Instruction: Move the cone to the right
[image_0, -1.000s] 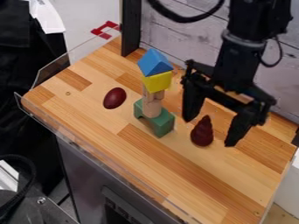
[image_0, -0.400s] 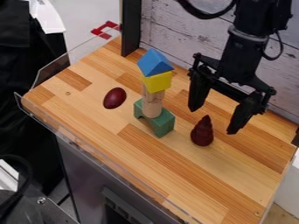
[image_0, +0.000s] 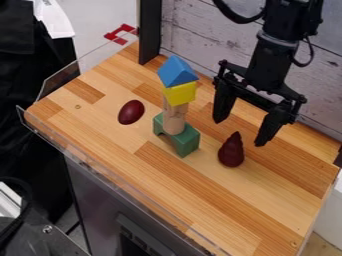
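Wooden tabletop (image_0: 153, 175) lies beneath the down-pointing, widely spread tool (image_0: 240, 133).

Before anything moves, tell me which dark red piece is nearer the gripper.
The pointed cone, on the same side of the block stack as the gripper; the smooth egg is opposite.

Parts cut off.
The top edge crops the robot arm (image_0: 287, 20) and black cable (image_0: 237, 19); the left edge, the dark cloth (image_0: 33, 140); the bottom edge, the grey cabinet (image_0: 97, 195).
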